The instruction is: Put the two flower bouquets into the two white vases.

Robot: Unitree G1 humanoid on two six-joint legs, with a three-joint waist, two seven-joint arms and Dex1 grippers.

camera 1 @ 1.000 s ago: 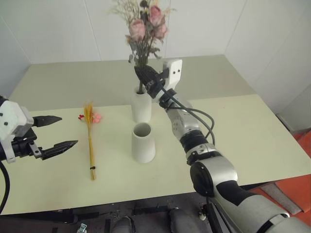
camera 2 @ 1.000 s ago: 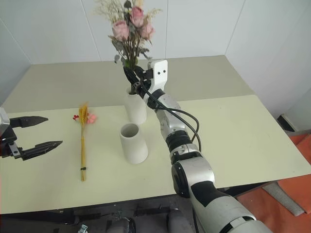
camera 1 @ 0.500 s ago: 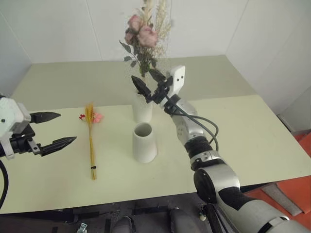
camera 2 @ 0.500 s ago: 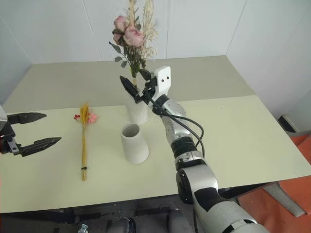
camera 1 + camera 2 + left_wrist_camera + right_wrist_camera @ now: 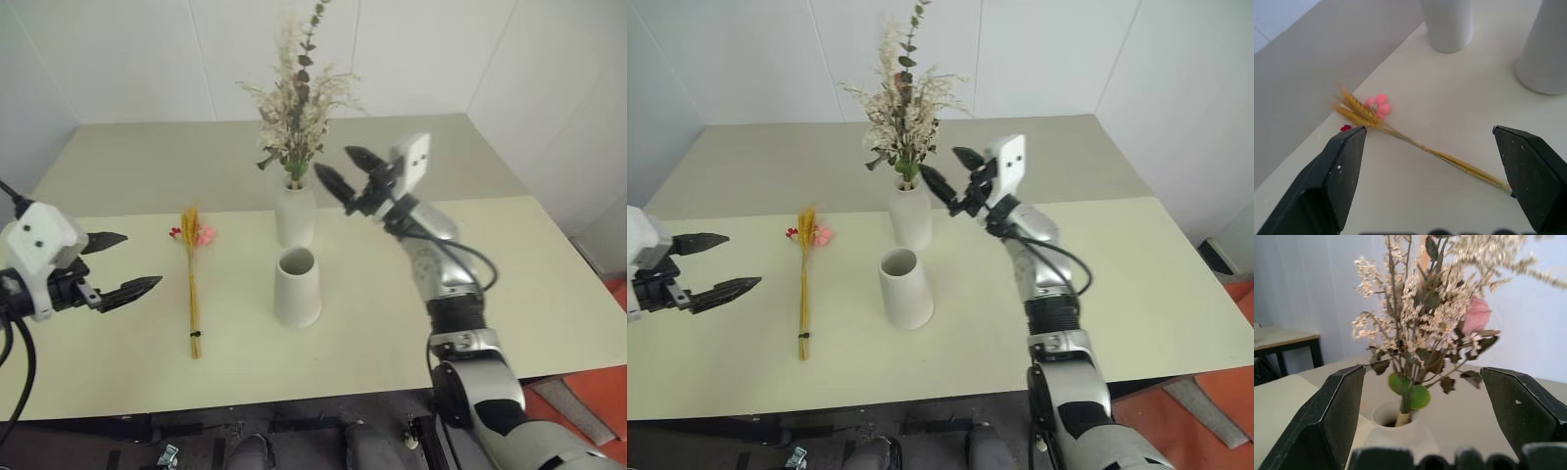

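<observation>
So the bushy pink bouquet (image 5: pixel 297 122) is sitting in the bottle-shaped vase (image 5: pixel 295 213) now, stems down the neck. The right gripper (image 5: pixel 341 174) is hanging just beside it, fingers spread wide, holding nothing. The wheat bunch (image 5: pixel 193 279) is lying flat on the counter (image 5: pixel 549 284), near the empty cone vase (image 5: pixel 297 288). The left gripper (image 5: pixel 125 264) is hovering near it, fingers wide too.

Looks like lab or test room, not home. Bare white panelled walls (image 5: pixel 127 49) on all sides, seams visible, nothing hung. Two plain pale green tables (image 5: pixel 549 284) pushed edge to edge, far one reaching wall corner. Orange floor (image 5: pixel 588 397) past near right corner. Second table with dark legs (image 5: pixel 1283 340) stands by wall in right wrist view. Staged props sit on tables, no household clutter
</observation>
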